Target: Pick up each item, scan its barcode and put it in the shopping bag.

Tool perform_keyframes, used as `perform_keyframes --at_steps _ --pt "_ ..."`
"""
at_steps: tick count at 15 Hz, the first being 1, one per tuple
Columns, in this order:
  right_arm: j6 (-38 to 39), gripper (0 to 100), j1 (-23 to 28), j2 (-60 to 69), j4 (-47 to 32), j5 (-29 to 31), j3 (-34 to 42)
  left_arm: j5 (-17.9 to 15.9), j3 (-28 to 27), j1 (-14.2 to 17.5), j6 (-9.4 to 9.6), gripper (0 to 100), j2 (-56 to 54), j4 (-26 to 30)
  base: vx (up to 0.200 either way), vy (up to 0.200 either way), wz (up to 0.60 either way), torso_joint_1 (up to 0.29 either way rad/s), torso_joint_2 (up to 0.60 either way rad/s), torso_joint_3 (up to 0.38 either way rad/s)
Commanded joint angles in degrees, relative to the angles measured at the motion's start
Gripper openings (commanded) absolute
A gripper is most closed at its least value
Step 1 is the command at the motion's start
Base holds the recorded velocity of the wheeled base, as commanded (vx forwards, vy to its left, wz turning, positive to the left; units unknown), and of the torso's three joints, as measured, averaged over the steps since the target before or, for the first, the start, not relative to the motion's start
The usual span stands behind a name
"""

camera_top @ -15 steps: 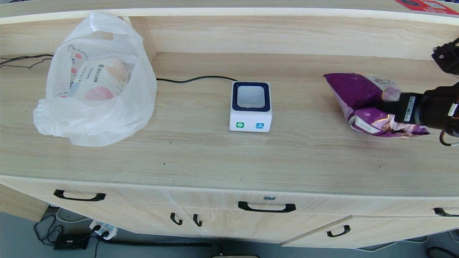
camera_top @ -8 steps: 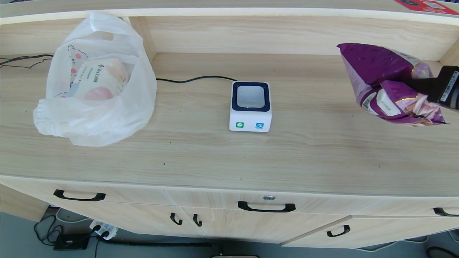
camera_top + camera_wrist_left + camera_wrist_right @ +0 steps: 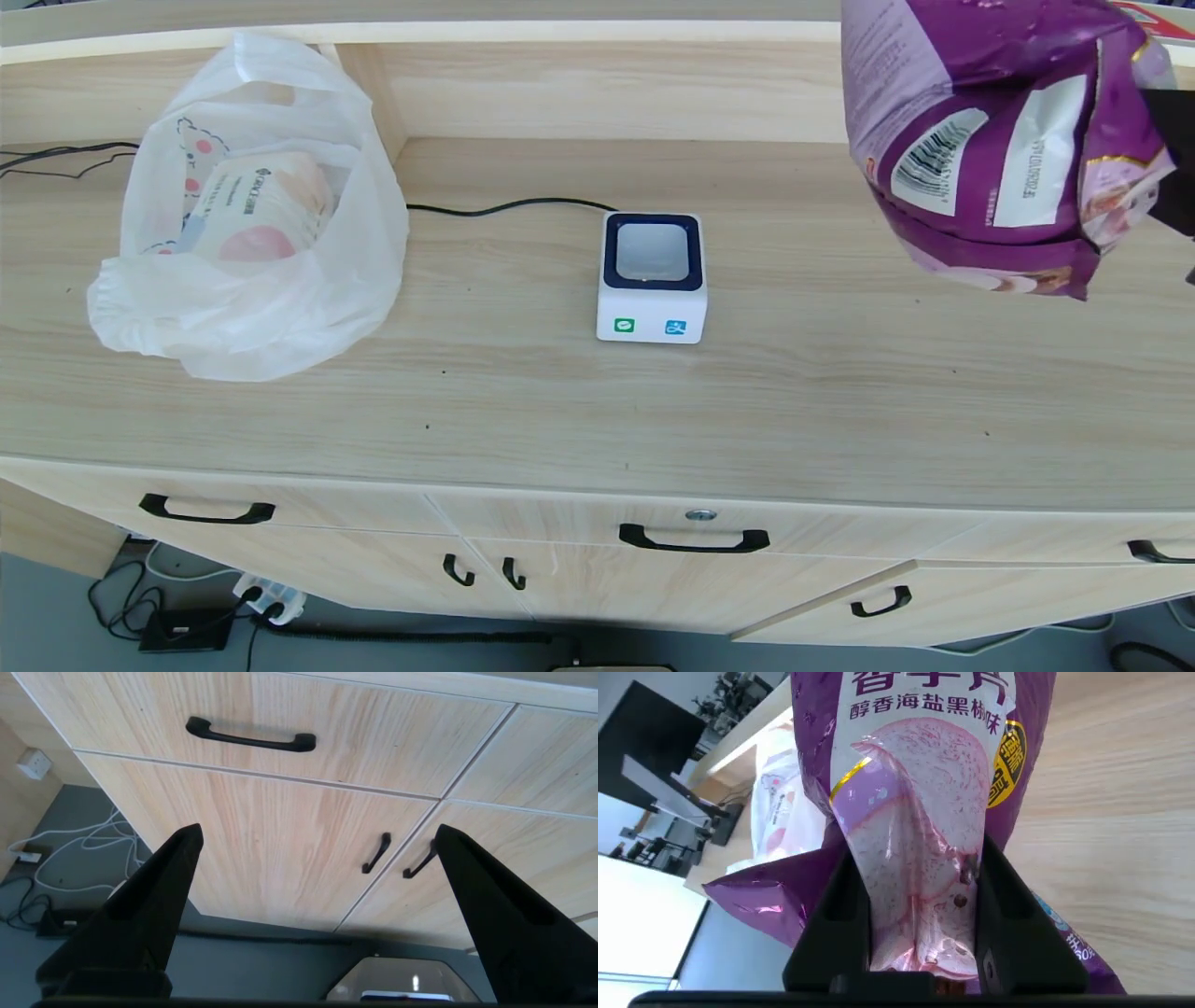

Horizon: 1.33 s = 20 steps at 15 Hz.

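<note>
Snack bag: held in the air over the countertop's right end.
Right gripper: clamped on the bag's crimped end.
Barcode: turned up towards the head camera.
Scanner: set mid-countertop, to the bag's left, window upward; the barcode probably has to be turned downward.
Left gripper: fingers apart, empty, held by the drawer fronts.

The purple packet runs past the head view's top edge and hides most of the right end effector there. The shopping bag veils the pack inside behind translucent plastic.
</note>
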<state>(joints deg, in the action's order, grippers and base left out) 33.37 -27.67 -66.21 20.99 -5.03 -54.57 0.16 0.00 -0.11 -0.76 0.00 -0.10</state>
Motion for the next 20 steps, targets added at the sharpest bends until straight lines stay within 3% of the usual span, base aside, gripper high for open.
perform_keyframes --at_steps 1,3,7,9,11,16,18,20 --pt "2.1 0 -4.5 -0.2 3.0 -0.1 2.6 0.0 0.0 0.0 -0.04 100 0.0 0.0 0.0 0.0 0.0 0.0 0.0 0.0" --pt "6.2 0 -6.0 -2.7 9.5 0.0 4.2 0.0 0.0 0.0 -0.04 100 0.0 0.0 0.0 0.0 0.0 0.0 0.0 0.0" --pt "6.8 0 -7.8 -5.2 23.9 -0.1 12.8 0.0 0.0 0.0 -0.04 100 0.0 0.0 0.0 0.0 0.0 0.0 0.0 0.0" --pt "7.9 0 -13.4 -4.1 30.6 -0.1 18.4 0.0 0.0 0.0 -0.04 100 0.0 0.0 0.0 0.0 0.0 0.0 0.0 0.0" --pt "9.8 0 -15.7 -4.0 34.9 0.0 20.1 0.0 0.0 0.0 -0.04 100 0.0 0.0 0.0 0.0 0.0 0.0 0.0 0.0" --pt "10.7 0 -23.2 -4.5 37.7 -0.2 17.7 0.0 0.0 0.0 -0.04 100 0.0 0.0 0.0 0.0 0.0 0.0 0.0 0.0" --pt "10.8 0 -24.2 -4.1 38.9 -0.2 19.3 0.0 0.0 0.0 1.63 100 0.0 0.0 0.0 0.0 0.0 0.0 0.0 0.0" --pt "11.0 0 -24.6 -3.2 40.8 -0.2 22.6 0.0 0.0 0.0 1.99 100 0.0 0.0 0.0 0.0 0.0 0.0 0.0 0.0"
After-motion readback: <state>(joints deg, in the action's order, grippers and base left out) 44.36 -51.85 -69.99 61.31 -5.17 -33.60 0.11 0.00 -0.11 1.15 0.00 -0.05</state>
